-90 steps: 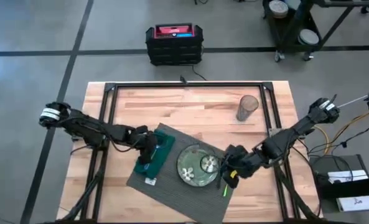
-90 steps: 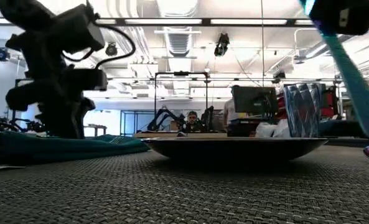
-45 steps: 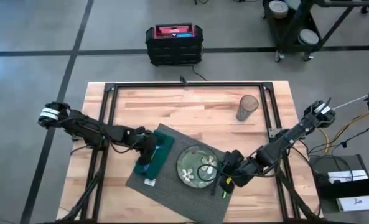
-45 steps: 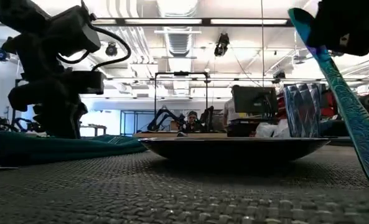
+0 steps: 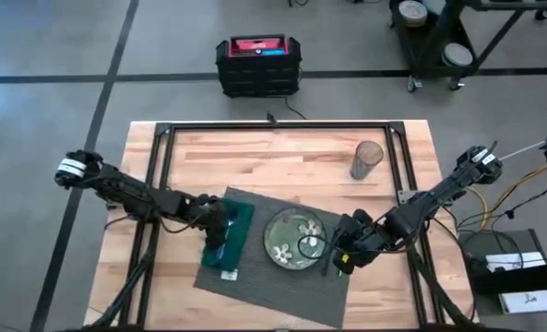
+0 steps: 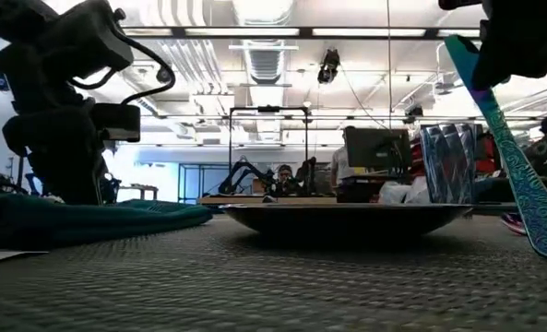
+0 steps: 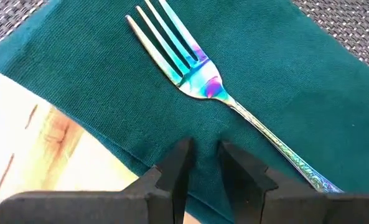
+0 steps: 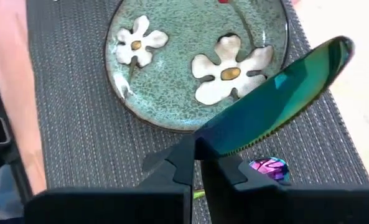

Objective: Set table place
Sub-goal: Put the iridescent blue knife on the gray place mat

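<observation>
The place, a dark grey ribbed mat (image 5: 278,277), lies on the wooden table (image 5: 282,161). On it sit a green flowered plate (image 5: 294,242) and, to its left, a dark green napkin (image 5: 229,235) with an iridescent fork (image 7: 203,81) on top. My left gripper (image 7: 204,155) stands on the napkin beside the fork's handle, its fingers almost together. Right of the plate, my right gripper (image 8: 196,155) is shut on a teal iridescent knife (image 8: 277,102). My left gripper comes from above and sets its fingertips (image 7: 183,155) on the napkin's cloth (image 7: 203,134) near the edge that meets the bare wood. The cloth lies flat on the mat beneath them. My right gripper pinches the knife between its two fingers, partway along its length (image 8: 204,142). The knife's handle end (image 6: 541,242) slants down from the fingers toward the mat right of the plate. Whether that end touches the mat, I cannot tell.
A ribbed glass (image 5: 366,160) stands at the table's far right. A small purple iridescent piece (image 8: 268,168) lies on the mat under the knife. The black frame rail (image 5: 278,127) runs along the far edge and down both sides. Bare wood lies beyond the mat.
The mat, with plate, napkin and fork on it, has turned about on the table and now lies squarer to the edges. My left gripper has gone a little toward the near edge with it. My right gripper dipped toward the near edge, then came back, and the knife stands steeper.
</observation>
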{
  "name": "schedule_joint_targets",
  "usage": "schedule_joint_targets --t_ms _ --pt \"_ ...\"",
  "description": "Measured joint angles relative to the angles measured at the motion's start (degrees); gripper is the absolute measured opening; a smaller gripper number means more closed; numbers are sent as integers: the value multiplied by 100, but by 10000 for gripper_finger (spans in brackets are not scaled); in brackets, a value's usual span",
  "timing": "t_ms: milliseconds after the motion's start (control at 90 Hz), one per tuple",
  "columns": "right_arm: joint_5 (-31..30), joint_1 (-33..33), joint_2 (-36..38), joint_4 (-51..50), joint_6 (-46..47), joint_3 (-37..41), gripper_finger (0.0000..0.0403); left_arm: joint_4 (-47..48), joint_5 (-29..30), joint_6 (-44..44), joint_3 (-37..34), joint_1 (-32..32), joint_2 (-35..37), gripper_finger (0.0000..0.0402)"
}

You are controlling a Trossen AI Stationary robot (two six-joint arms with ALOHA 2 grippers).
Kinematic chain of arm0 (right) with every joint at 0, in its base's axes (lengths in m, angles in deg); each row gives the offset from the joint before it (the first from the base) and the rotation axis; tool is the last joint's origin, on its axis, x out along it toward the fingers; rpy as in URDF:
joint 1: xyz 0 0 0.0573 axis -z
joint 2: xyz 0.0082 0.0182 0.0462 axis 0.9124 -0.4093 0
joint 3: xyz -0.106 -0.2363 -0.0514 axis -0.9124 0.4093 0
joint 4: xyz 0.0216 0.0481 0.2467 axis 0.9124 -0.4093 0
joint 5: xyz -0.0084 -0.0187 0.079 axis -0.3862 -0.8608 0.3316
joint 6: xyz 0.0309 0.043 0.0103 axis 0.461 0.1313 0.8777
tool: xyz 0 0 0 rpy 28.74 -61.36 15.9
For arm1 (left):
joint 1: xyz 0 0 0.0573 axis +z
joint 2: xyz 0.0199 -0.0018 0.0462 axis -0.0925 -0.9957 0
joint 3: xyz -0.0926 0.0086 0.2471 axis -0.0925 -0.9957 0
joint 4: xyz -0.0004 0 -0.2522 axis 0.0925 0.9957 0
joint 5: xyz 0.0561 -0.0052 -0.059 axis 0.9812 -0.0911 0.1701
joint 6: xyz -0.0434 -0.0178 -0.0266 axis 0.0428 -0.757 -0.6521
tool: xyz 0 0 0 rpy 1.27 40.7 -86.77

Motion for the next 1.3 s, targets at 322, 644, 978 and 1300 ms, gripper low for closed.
schedule_joint_targets --t_ms 322,644,978,1300 --pt "39 249 278 -111 -489 -39 1 864 240 -5 546 -153 157 75" --pt "-692 315 446 9 -711 -170 2 769 1040 686 2099 -170 302 75" --pt "-748 308 452 169 -952 -207 1 -1978 844 1618 2116 -172 -538 75" --pt "-756 310 459 875 -1748 -468 0 -3594 570 2634 2922 -83 -2240 148"
